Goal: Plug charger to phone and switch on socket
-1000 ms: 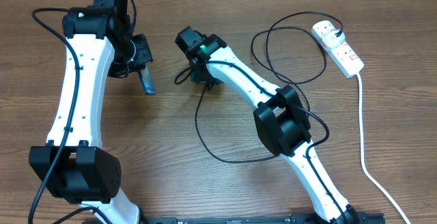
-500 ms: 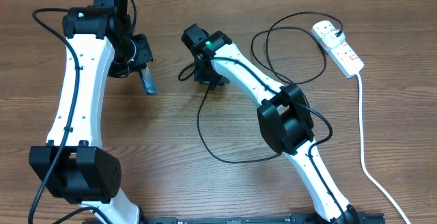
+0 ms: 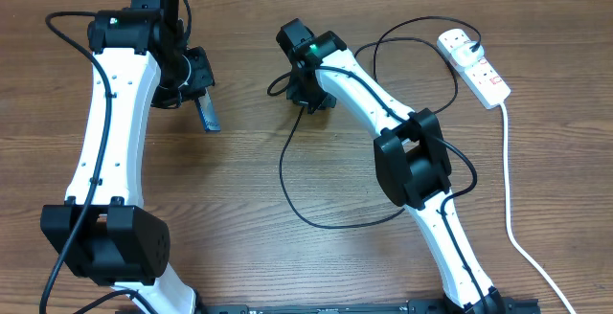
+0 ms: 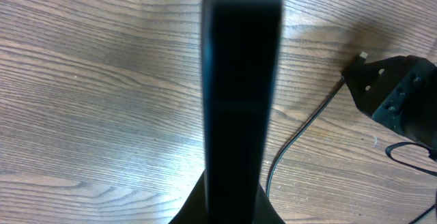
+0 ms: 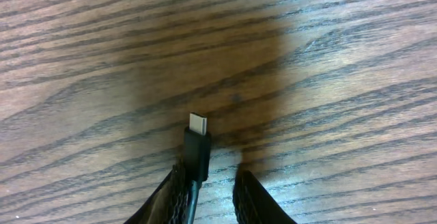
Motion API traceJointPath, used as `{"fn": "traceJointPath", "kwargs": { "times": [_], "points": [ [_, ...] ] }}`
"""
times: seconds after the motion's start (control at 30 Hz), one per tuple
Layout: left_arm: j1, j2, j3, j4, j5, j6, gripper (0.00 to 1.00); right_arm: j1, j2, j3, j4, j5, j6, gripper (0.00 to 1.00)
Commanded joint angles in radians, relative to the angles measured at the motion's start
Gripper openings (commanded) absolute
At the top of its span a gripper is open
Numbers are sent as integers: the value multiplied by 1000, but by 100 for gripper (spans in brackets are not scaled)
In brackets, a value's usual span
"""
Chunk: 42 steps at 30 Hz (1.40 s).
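My left gripper (image 3: 198,89) is shut on the phone (image 3: 207,113) and holds it on edge above the table. In the left wrist view the phone (image 4: 242,80) is a dark slab rising between the fingers (image 4: 194,207). The charger's black cable (image 3: 287,175) loops over the table to its white plug head (image 3: 458,38) in the socket (image 3: 476,67). The small plug tip (image 5: 197,142) leans against the left finger of my right gripper (image 5: 213,183). A gap shows between the tip and the other finger, so this gripper is open. My right gripper (image 3: 305,99) is to the right of the phone, apart from it.
The socket's white cord (image 3: 508,190) runs down the right side to the front edge. The black cable curls in loops between the right arm and the socket. In the left wrist view my right gripper (image 4: 399,94) sits at the right, the cable (image 4: 300,135) trailing from it.
My right gripper has moved to the right and a little back, away from the phone, carrying the plug tip along. The left arm and phone have stayed put.
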Motion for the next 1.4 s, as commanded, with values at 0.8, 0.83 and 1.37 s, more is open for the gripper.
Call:
{"fn": "traceJointPath", "kwargs": {
  "times": [0.8, 0.83, 1.37],
  "points": [
    [-6, 1, 8, 34, 122, 107, 4, 25, -70, -13, 12, -132, -87, 4],
    [-5, 0, 8, 49, 177, 143, 4, 23, -109, -13, 3, -139, -87, 4],
    [137, -9, 308, 185, 849, 154, 4, 45, -692, -13, -305, -404, -443, 4]
  ]
}}
